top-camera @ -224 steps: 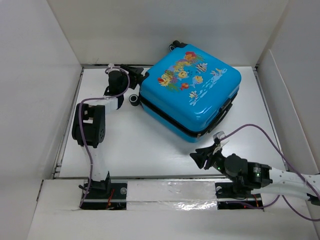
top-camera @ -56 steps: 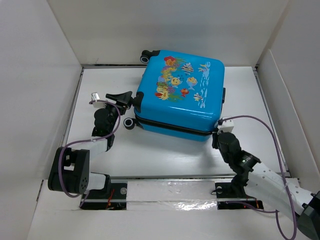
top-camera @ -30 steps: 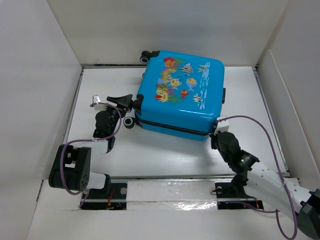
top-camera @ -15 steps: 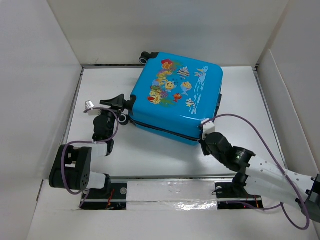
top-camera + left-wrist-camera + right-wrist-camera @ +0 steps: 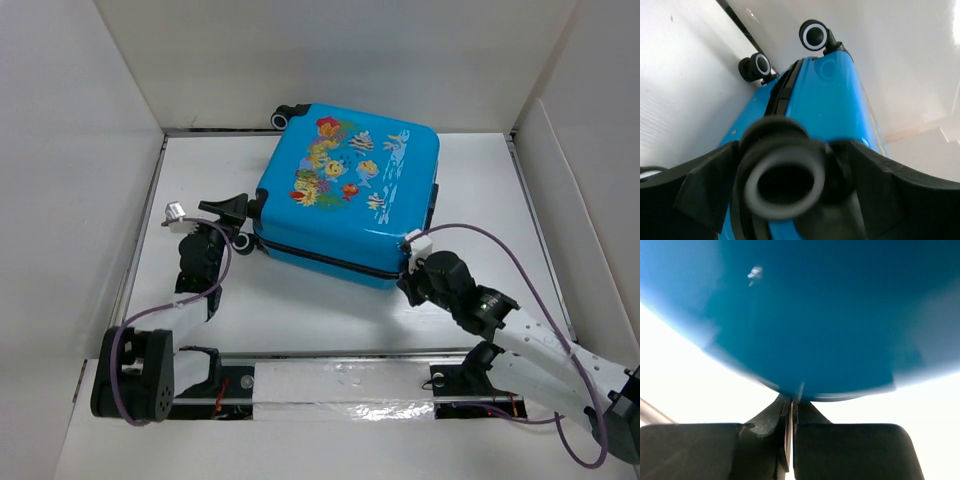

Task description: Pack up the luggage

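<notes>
Top view. Small bright-blue hard-shell luggage (image 5: 345, 215) lies closed and flat on the white desk (image 5: 300, 310), at the far centre and turned slightly off square. The printed face is up, showing cartoon fish and coral. Any lettering is too small to read. A dark seam runs along the near side. One black wheel (image 5: 277, 118) sticks out at the far-left corner.

The left gripper (image 5: 244, 222) is at the near-left corner of the luggage, jaws apart, with a second black wheel (image 5: 243, 243) between them. The right gripper (image 5: 406, 284) is tucked against the near-right corner, low on the shell. A purple cable (image 5: 520, 255) loops over the right arm.

Left wrist view. The black fingers (image 5: 705, 185) spread to either side of a blurred black-and-grey wheel (image 5: 785, 182), which sits loosely between them. Beyond it the blue luggage (image 5: 835, 100) stretches away along its dark seam. At its far end are two black wheels with white rings (image 5: 815, 35), and a white wall stands behind them.

Right wrist view. The right gripper (image 5: 791, 402) has its fingers pressed together, nothing between them. Their tips touch the rounded lower edge of the blue luggage (image 5: 805, 315), which fills the upper frame out of focus. No label or brand is legible on the shell here.
</notes>
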